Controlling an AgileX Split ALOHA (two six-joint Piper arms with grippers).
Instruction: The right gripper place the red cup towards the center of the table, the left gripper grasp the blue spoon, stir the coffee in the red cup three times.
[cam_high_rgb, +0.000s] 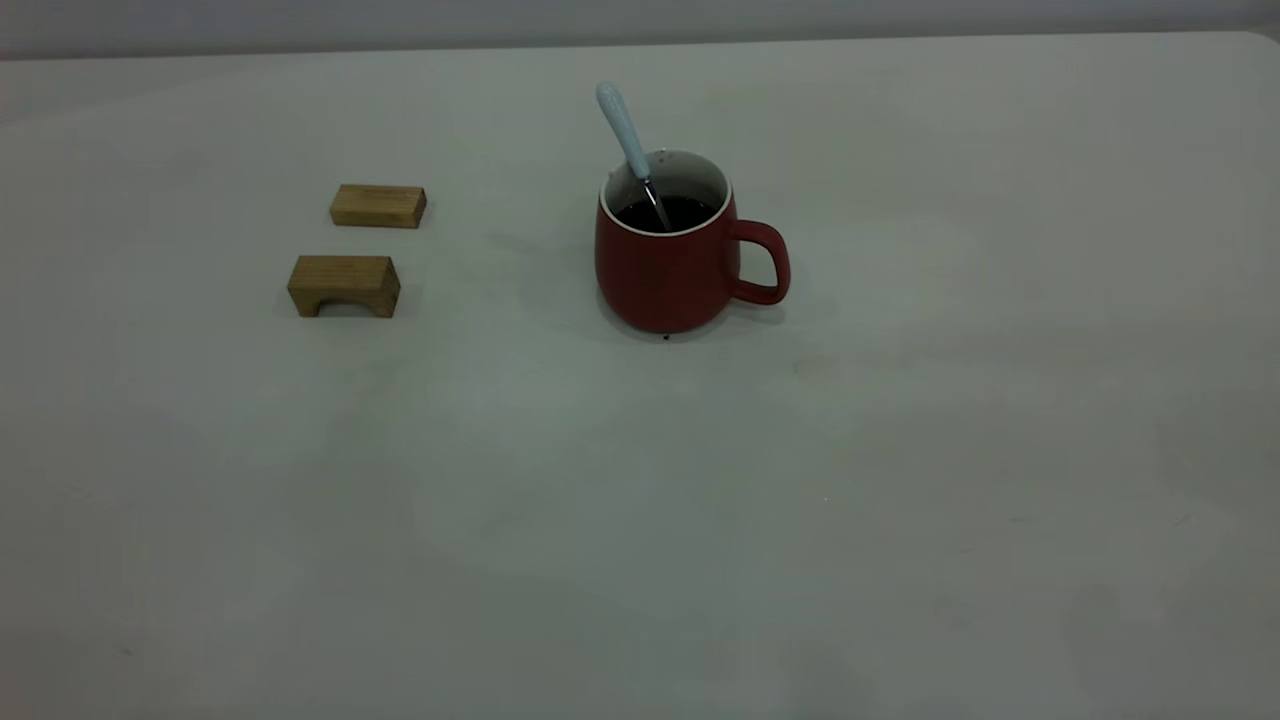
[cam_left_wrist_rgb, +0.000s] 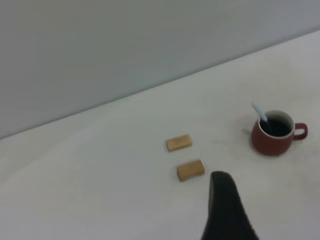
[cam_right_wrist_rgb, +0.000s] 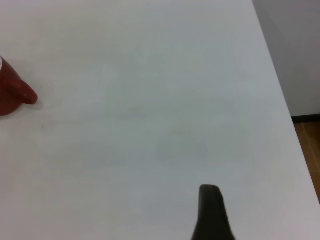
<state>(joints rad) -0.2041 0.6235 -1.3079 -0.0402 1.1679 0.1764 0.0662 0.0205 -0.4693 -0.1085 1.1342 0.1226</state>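
Exterior view: blue spoon (cam_high_rgb: 623, 128) in red cup (cam_high_rgb: 668, 262), unheld.

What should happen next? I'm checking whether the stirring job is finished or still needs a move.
Probably only the left gripper finishing its move away: the blue spoon rests in the coffee, leaning on the rim of the red cup mid-table, and neither the left gripper nor the right gripper holds anything.

Spoon (cam_high_rgb: 624, 130) in cup (cam_high_rgb: 670, 270) mid-table (cam_high_rgb: 900, 450), two blocks (cam_high_rgb: 378, 205) (cam_high_rgb: 343, 284) to its left
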